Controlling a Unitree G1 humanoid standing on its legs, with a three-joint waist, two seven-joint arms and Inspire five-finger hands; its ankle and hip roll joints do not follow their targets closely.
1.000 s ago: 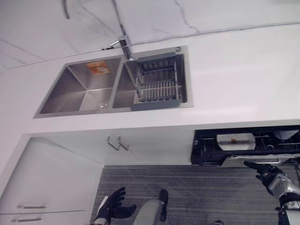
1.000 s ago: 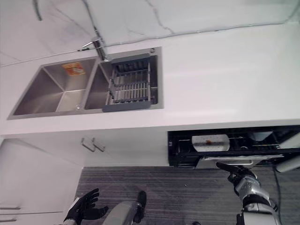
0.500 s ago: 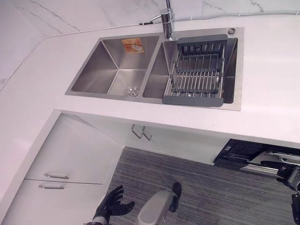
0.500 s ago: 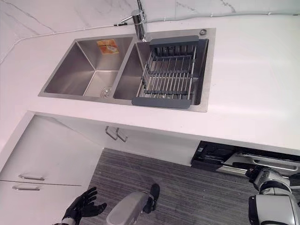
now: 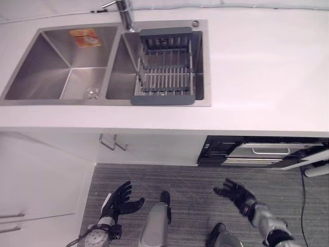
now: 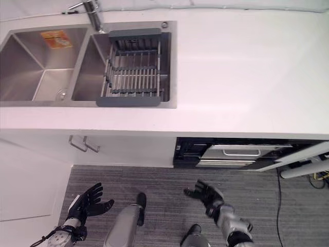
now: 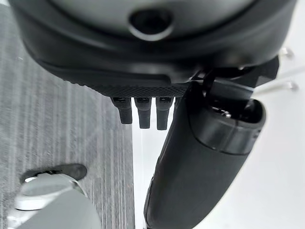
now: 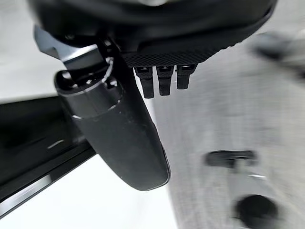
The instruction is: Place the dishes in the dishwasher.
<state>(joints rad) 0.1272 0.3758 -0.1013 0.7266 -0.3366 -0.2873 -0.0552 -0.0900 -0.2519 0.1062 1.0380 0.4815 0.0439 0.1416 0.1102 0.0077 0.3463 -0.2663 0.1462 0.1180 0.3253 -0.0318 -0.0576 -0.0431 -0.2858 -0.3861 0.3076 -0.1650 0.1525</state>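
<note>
sticker [image 5: 85, 37]: orange-and-white label on far wall of the left sink basin [image 5: 51, 67]; print too small, I can't read it
counter [image 5: 257, 62]: no text I can make out
drying rack [image 5: 164, 69]: no markings legible
dishwasher [image 5: 262, 154]: front edge below counter on my right, no readable label or number
cabinet doors [image 5: 41, 175]: blank, no signs
my left hand [image 7: 143, 112]: no print readable on it
my right hand [image 8: 162, 78]: no print readable on it
</note>
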